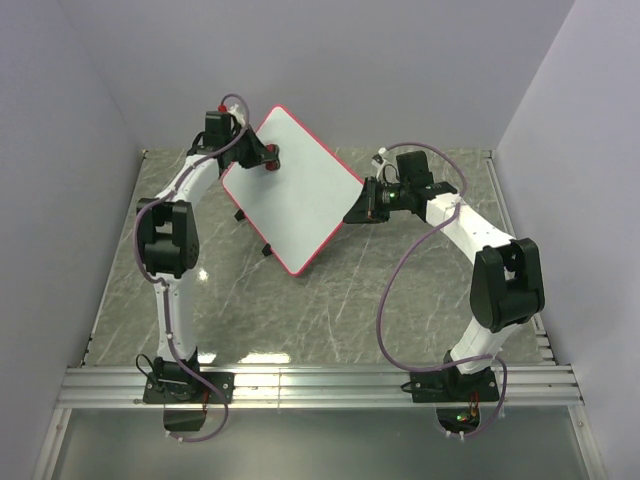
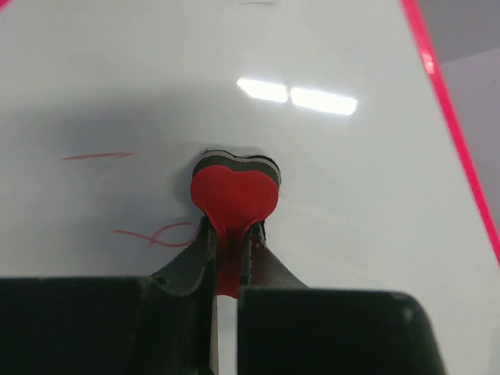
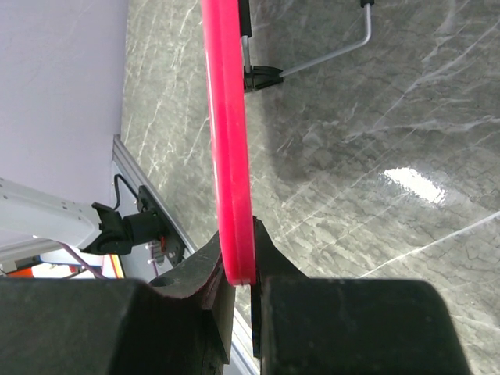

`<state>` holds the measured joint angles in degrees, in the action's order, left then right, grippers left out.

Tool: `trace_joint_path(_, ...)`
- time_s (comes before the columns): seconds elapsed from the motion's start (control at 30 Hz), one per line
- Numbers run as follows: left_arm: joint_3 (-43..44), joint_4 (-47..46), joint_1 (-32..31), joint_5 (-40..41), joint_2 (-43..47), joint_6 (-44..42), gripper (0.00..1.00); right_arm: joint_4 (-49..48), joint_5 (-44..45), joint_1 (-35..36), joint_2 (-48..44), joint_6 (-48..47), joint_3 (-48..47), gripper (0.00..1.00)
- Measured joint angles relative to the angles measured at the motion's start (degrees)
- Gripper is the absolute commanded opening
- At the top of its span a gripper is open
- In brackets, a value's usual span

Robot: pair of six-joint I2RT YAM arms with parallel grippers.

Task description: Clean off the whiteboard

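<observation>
Just left of the left hand (image 2: pixel 231 230), clenched on a red heart-shaped eraser (image 2: pixel 234 194) against the whiteboard (image 2: pixel 351 195), two red strokes (image 2: pixel 152 234) not yet wiped, rest looks clean; right hand (image 3: pixel 237 258) grasps the board's frame (image 3: pixel 228 117), holding it tilted above the bench (image 3: pixel 375 156).

From the left wrist, the whiteboard (image 2: pixel 359 203) is cut off top and left, and the left tool (image 2: pixel 232 231) hides the base of the red eraser (image 2: pixel 234 191). From the right wrist, only the whiteboard's rim shows.

One whiteboard (image 1: pixel 290 195), one red heart-shaped eraser (image 2: pixel 235 193), two red scribbles (image 2: pixel 98 156) (image 2: pixel 153 233), two end effectors (image 2: pixel 232 228) (image 3: pixel 237 264).
</observation>
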<state>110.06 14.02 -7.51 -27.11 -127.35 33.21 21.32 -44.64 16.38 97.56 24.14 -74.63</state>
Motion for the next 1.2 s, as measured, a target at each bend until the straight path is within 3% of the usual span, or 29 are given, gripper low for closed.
trace_joint_path(0.3, -3.56, 1.99, 5.6, 1.64, -1.29, -1.05, 0.0, -0.35, -0.02, 0.24, 0.0, -0.35, 0.11, 0.0)
trace_joint_path(0.57, -3.72, 1.64, 5.35, 2.4, -1.36, -0.87, 0.0, -0.44, -0.48, 0.26, 0.0, -0.39, 0.09, 0.0)
trace_joint_path(0.93, 8.61, 5.6, 1.55, 1.36, -2.84, 0.76, 0.0, -0.28, 0.02, 0.28, 0.0, -1.09, 0.09, 0.0)
trace_joint_path(1.2, 10.4, 6.6, 1.88, 3.06, -5.25, 1.31, 0.0, 0.37, 0.22, 0.31, 0.11, -1.36, 0.07, 0.0)
